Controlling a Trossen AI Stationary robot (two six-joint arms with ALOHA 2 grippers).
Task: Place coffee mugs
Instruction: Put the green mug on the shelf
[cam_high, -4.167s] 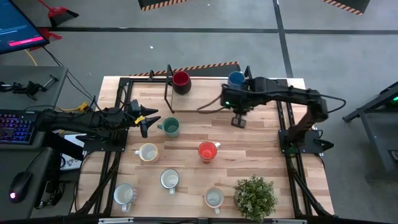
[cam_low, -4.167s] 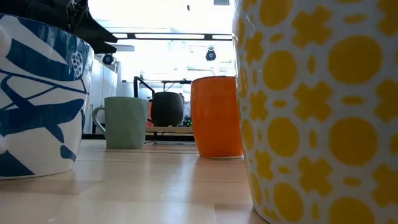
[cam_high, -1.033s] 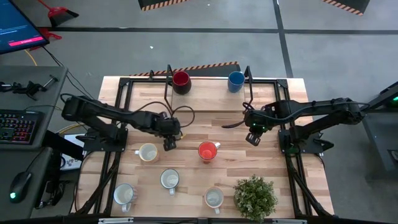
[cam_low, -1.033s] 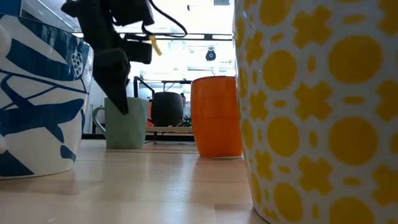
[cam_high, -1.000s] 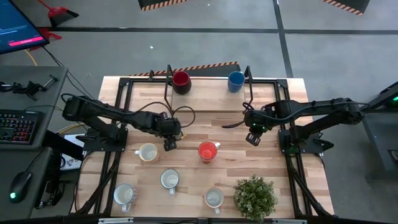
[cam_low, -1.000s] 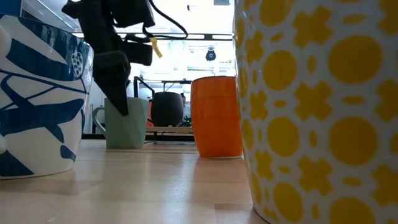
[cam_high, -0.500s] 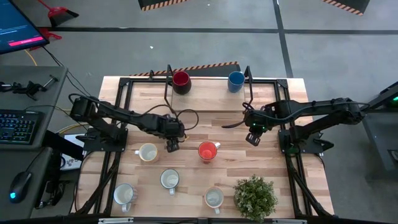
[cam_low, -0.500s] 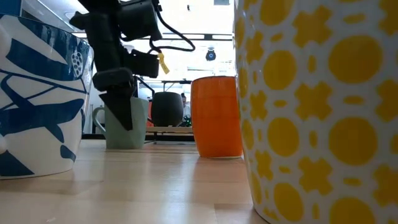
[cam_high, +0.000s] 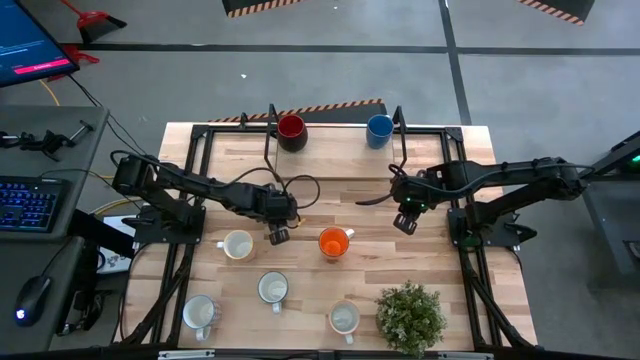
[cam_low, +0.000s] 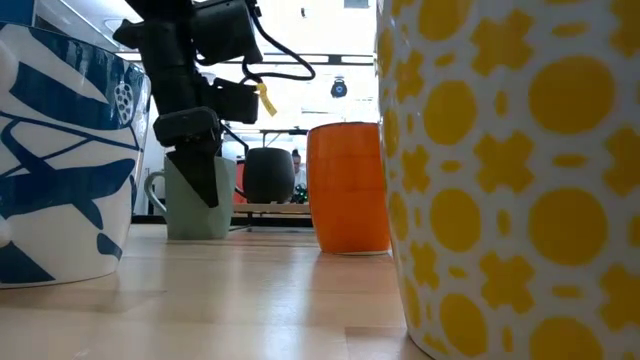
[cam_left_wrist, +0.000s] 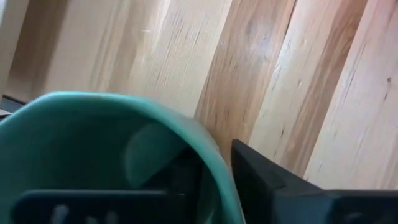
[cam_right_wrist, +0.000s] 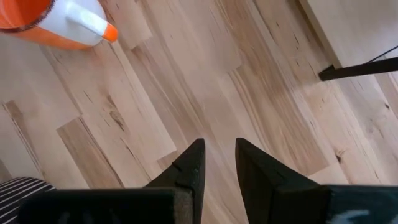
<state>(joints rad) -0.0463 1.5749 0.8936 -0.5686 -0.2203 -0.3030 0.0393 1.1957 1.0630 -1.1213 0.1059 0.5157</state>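
Now left pincer (cam_low: 196, 150) reaches down, closing on teal mug (cam_left_wrist: 112, 143) rim.

Table (cam_high: 330, 190): two mugs (cam_high: 291, 128) at far edge; one mug (cam_high: 335, 242) at centre; four mugs (cam_high: 272, 289) along near side; plant (cam_high: 410, 315) at near right corner.

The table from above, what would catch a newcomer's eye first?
The left claw closing over the rim of the teal green mug near the table's middle, with the orange mug just beside it. Next, the dark red mug and blue mug standing along the far edge.
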